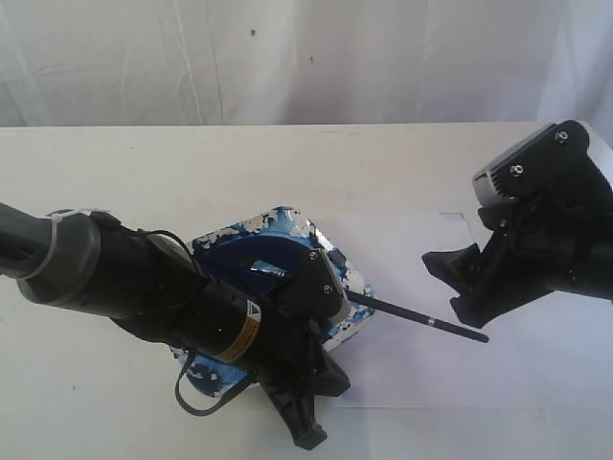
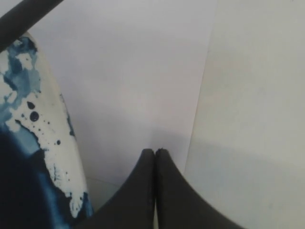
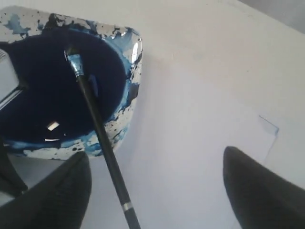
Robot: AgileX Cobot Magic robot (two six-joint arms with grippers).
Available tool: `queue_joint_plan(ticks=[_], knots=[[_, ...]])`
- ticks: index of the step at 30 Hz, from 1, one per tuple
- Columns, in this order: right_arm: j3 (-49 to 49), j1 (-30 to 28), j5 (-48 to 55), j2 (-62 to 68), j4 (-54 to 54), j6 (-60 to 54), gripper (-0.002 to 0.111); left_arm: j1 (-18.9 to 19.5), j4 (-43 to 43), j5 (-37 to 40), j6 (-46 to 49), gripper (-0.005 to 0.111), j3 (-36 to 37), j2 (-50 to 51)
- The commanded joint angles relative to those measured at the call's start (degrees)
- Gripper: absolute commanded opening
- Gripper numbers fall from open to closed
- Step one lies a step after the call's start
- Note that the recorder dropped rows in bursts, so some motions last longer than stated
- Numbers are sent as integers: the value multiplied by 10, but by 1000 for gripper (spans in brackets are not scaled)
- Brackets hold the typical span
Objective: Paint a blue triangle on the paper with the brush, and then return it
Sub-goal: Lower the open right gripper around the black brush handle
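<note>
The black-handled brush (image 1: pixel 421 318) lies with its bristles in the paint dish (image 1: pixel 356 284) and its handle sticking out over the white paper (image 1: pixel 536 369). In the right wrist view the brush (image 3: pixel 97 125) rests its tip in the navy pool. My right gripper (image 1: pixel 443 286) hangs open just above the handle's free end, holding nothing; its jaws (image 3: pixel 156 153) stand wide apart with the handle nearer one finger. My left gripper (image 1: pixel 308 436) is shut and empty beside the dish's near edge, its tips (image 2: pixel 155 152) over the paper (image 2: pixel 133 71). No blue triangle shows on the paper.
The left arm's body (image 1: pixel 144 287) covers much of the dish. The dish rim (image 3: pixel 131 52) is splashed with blue and white. Off-white tabletop (image 1: pixel 115 172) surrounds the paper, and a pale curtain (image 1: pixel 306 57) hangs behind the table.
</note>
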Motion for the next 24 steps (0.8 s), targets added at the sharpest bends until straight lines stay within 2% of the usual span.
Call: queue_joint_plan(ticks=[1, 4, 7, 11, 18, 24], knots=[[-61, 6, 81, 29, -357, 337, 71, -2, 1, 4, -4, 0, 1, -2], [-131, 18, 215, 59, -610, 572, 71, -2, 1, 4, -4, 0, 1, -2], [-191, 31, 293, 77, -735, 689, 71, -2, 1, 4, -4, 0, 1, -2], [-234, 42, 320, 83, -750, 711, 71, -2, 1, 4, -4, 0, 1, -2], [-240, 69, 362, 119, -709, 711, 68, -2, 1, 4, -4, 0, 1, -2], [-240, 96, 304, 177, -740, 711, 61, -2, 1, 4, -4, 0, 1, -2]])
